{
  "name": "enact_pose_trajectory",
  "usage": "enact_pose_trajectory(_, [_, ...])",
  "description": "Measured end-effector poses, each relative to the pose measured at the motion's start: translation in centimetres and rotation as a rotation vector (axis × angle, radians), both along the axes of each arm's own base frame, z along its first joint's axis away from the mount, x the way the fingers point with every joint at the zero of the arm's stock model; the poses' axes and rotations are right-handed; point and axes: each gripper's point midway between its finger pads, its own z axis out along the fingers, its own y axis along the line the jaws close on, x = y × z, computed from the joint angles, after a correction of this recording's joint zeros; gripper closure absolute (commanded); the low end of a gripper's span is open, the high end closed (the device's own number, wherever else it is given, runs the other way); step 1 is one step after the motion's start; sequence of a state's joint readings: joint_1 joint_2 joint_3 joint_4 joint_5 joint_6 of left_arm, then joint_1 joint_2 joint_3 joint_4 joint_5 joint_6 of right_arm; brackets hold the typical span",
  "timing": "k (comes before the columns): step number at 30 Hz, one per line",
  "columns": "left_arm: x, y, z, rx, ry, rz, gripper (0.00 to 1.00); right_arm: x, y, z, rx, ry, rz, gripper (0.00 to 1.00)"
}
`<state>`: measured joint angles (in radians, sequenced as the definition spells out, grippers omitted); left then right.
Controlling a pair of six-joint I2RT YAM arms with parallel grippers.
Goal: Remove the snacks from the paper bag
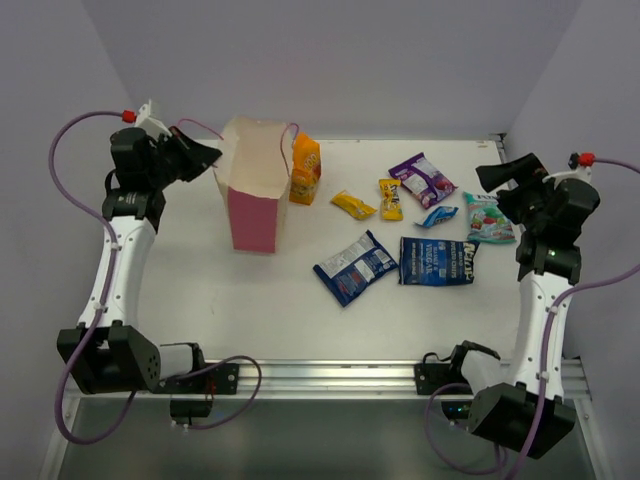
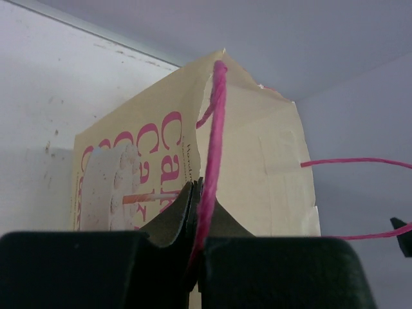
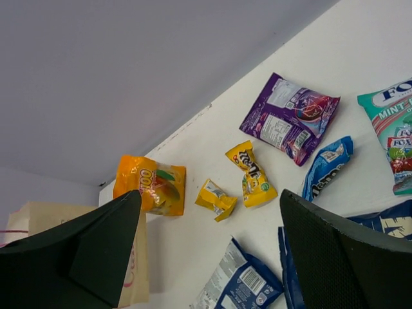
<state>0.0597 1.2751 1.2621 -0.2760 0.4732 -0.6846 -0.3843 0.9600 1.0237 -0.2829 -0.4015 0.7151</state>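
Upper left, the left gripper (image 2: 196,187) is pinching the pink loop handle (image 2: 212,145) of the cream-and-pink paper bag (image 1: 255,190); the right gripper (image 1: 491,177) is gaping empty. Eight glossy snack packets (image 1: 355,266) are lying outside; releasing seems next.

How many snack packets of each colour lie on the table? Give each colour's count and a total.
Dark blue packets: 2
Yellow packets: 2
Orange packet: 1
Purple packet: 1
Teal-and-white packet: 1
Small light blue packet: 1
Total: 8
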Motion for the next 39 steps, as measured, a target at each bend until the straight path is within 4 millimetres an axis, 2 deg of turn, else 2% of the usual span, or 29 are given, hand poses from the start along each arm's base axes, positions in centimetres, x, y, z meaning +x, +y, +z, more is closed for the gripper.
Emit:
enact_pose_trajectory(2, [0.8, 1.7, -0.7, -0.036, 0.01, 0.042, 1.0, 0.0, 0.2, 0.0, -0.003, -0.001, 0.013, 0.09])
enact_pose_trajectory(5, [1.4, 3.7, -3.3, -0.063, 0.061, 0.095, 1.0, 0.1, 0.4, 0.0, -0.011, -0.004, 0.022, 0.09])
enact_pose_trajectory(8, [1.7, 4.7, -6.2, -0.072, 0.124, 0.119, 1.0, 0.3, 0.4, -0.2, -0.018, -0.002, 0.028, 0.09])
enact_pose_trajectory(13, [1.7, 6.7, -8.9, -0.075, 0.169, 0.155, 0.99, 0.6, 0.5, -0.7, -0.029, 0.012, 0.041, 0.08])
enact_pose_trajectory(15, [1.6, 7.8, -9.4, -0.064, 0.179, 0.181, 0.88, 0.7, 0.7, -1.0, -0.042, 0.018, 0.053, 0.08])
enact_pose_trajectory(17, [1.5, 8.9, -9.7, -0.033, 0.18, 0.215, 0.82, 0.8, 1.1, -1.1, -0.062, 0.024, 0.07, 0.08])
enact_pose_trajectory(20, [1.1, 10.1, -10.2, 0.019, 0.202, 0.26, 0.68, 0.8, 2.1, -0.9, -0.106, 0.025, 0.108, 0.07])
enact_pose_trajectory(21, [0.9, 10.4, -10.1, 0.035, 0.208, 0.271, 0.59, 0.9, 2.3, -0.7, -0.123, 0.021, 0.119, 0.07])
enact_pose_trajectory(24, [0.6, 11.1, -9.4, 0.085, 0.208, 0.298, 0.41, 0.8, 3.1, 0.1, -0.166, 0.007, 0.144, 0.07])
enact_pose_trajectory(27, [0.5, 11.7, -8.2, 0.121, 0.19, 0.316, 0.29, 0.8, 3.4, 0.9, -0.196, -0.01, 0.157, 0.06])
enact_pose_trajectory(32, [0.6, 11.9, -5.8, 0.149, 0.143, 0.322, 0.2, 0.8, 3.2, 1.3, -0.224, -0.012, 0.149, 0.06])
enact_pose_trajectory(39, [0.8, 11.6, -4.5, 0.148, 0.113, 0.303, 0.09, 0.7, 3.3, 1.5, -0.242, -0.013, 0.153, 0.05])
